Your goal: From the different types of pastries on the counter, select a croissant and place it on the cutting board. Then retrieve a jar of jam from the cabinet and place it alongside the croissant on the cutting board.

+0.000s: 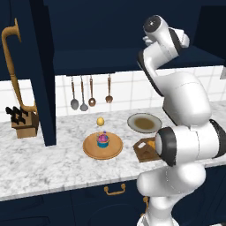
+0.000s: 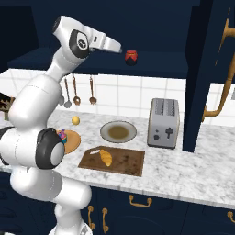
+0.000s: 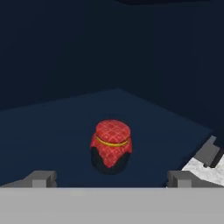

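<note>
The jar of jam (image 3: 111, 146), squat with a red checked top and a gold band, stands upright on the shelf of the navy cabinet (image 3: 61, 127). My gripper (image 3: 111, 179) is open just in front of it, its tips wide to either side and touching nothing. In the right base view the hand reaches into the recess, with the gripper (image 2: 122, 50) just left of the jar of jam (image 2: 131, 57). The golden croissant (image 2: 106, 157) lies on the dark brown cutting board (image 2: 130, 163) on the marbled counter (image 2: 193, 176). From the left base view the cutting board (image 1: 143, 151) is partly hidden by my arm.
A pink cupcake (image 1: 103, 140) sits on a round wooden plate (image 1: 112, 150), with a lemon (image 1: 100, 121) behind it. A grey plate (image 2: 118, 131) and a toaster (image 2: 163, 123) stand behind the board. Open cabinet doors (image 2: 206, 69) flank the recess. A knife block (image 1: 24, 121) is far left.
</note>
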